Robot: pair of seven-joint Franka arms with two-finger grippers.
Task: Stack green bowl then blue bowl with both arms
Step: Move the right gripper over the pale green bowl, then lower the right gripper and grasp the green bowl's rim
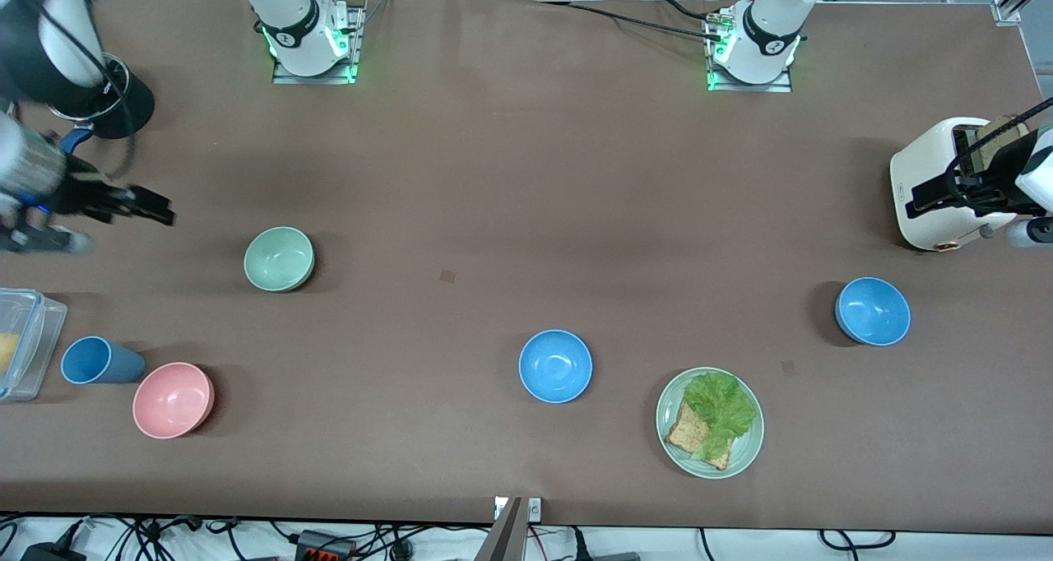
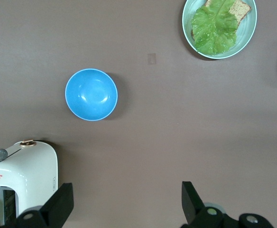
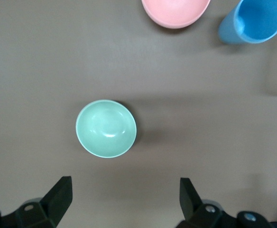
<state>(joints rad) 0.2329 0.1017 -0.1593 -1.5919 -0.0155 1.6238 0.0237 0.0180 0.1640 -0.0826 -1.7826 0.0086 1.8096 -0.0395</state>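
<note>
Plate (image 1: 744,454): nearest the front camera, on the counter (image 1: 494,183); green bowl (image 1: 279,258) below the right hand (image 1: 144,203), blue bowl (image 1: 873,311) below the left hand (image 1: 930,201).
Left wrist: fingers spread wide, nothing held; blue bowl (image 2: 91,94) ahead, toaster (image 2: 20,178) close by, risking a knock.
Right wrist: fingers released; green bowl (image 3: 106,128) just ahead; an off-centre pinch on the rim may tip it.
</note>
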